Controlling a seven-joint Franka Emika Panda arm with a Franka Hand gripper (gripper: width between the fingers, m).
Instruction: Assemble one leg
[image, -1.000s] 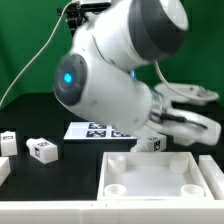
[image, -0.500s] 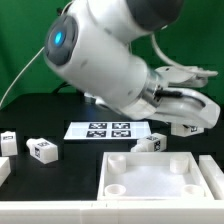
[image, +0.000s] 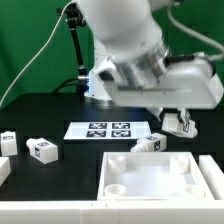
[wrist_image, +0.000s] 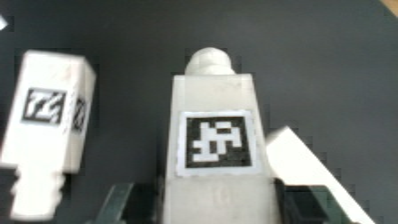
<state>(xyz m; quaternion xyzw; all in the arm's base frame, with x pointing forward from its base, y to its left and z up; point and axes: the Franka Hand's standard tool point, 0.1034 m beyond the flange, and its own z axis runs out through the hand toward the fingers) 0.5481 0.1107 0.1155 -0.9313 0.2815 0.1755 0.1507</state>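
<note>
1 leg (wrist_image: 217, 140) beside another leg (wrist_image: 50, 105), wrist-view

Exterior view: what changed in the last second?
The arm lifted and swung upright; the gripper turned from lying level to pointing down near the panel. Wrist view shows the leg between the jaws; grip unconfirmed. Two loose legs, marker board and panel stayed put.

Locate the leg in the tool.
Exterior view's right: the leg sits clamped in the tool, right of the marker board, behind the white panel's far edge.
</note>
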